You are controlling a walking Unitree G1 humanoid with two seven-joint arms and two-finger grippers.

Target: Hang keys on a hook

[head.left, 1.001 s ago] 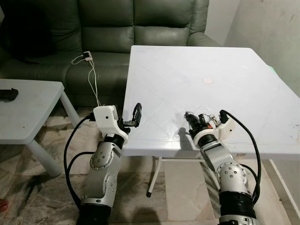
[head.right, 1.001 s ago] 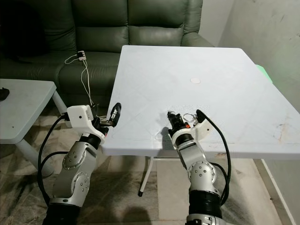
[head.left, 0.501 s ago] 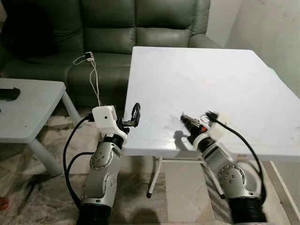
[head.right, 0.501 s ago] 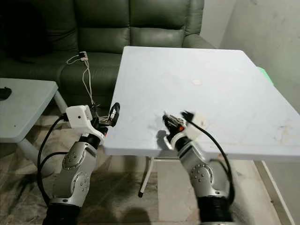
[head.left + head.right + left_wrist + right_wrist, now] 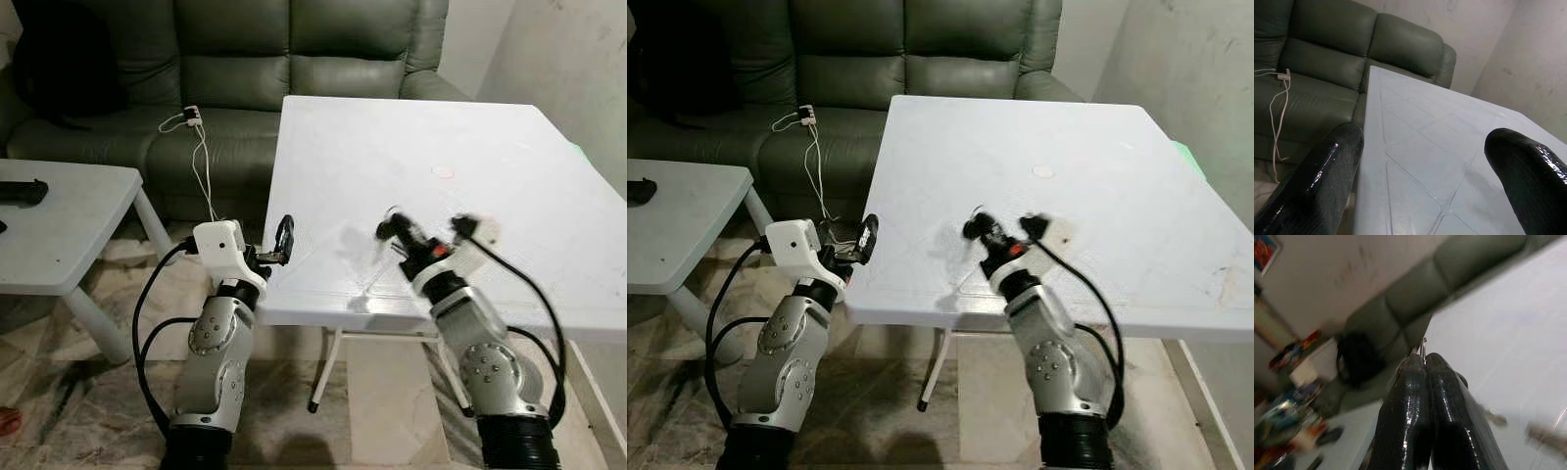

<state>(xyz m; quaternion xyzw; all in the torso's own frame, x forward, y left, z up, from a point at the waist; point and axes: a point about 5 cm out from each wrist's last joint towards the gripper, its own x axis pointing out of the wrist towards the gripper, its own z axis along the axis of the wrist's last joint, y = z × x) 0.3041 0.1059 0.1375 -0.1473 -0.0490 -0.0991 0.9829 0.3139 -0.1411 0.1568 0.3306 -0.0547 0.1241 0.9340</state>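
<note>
Now the right gripper (image 5: 1422, 363) pinches a key ring (image 5: 1422, 345) above the table (image 5: 509, 157); the left gripper (image 5: 1425, 161) gapes wide, empty.

Two silver arms w/ round joint housings, black cables looping alongside. White camera block on each wrist. Left gripper (image 5: 284, 238) & right gripper (image 5: 1424, 363): long glossy black fingers. Red spot near right wrist.

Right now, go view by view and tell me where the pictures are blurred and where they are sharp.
Left and right eye views: the right gripper and its forearm are smeared with motion blur, while the left gripper, the white table and the sofa stay crisp. Left wrist view: sharp, with glossy fingers. Right wrist view: the room behind the closed fingers is smeared and soft.
</note>
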